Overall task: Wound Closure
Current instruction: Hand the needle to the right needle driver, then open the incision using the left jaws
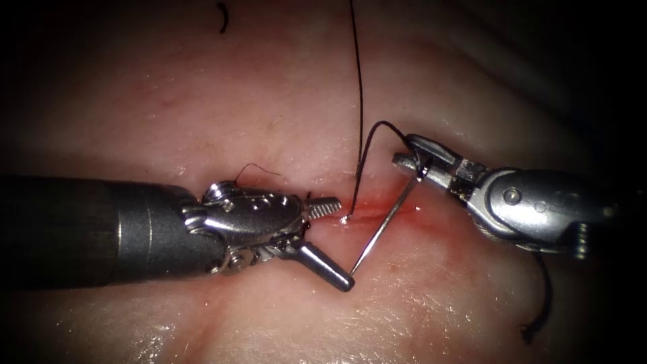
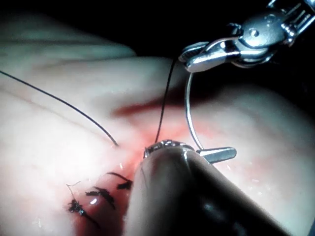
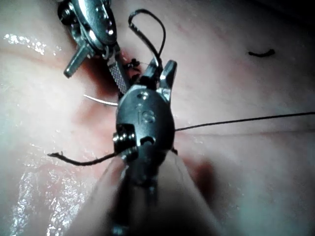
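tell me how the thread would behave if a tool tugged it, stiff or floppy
Probably floppy: the thread curls in a loose arc near the right tool, which holds the needle at its rear end; the left tool is open, holding nothing. It likely drags a little, since it enters the wet tissue at the cut.

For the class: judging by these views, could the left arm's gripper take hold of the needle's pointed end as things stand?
Probably yes. The left gripper is open, holding nothing, its lower jaw right beside the needle tip. The right gripper holds the needle's thread end, clear of the tissue; nothing lies between.
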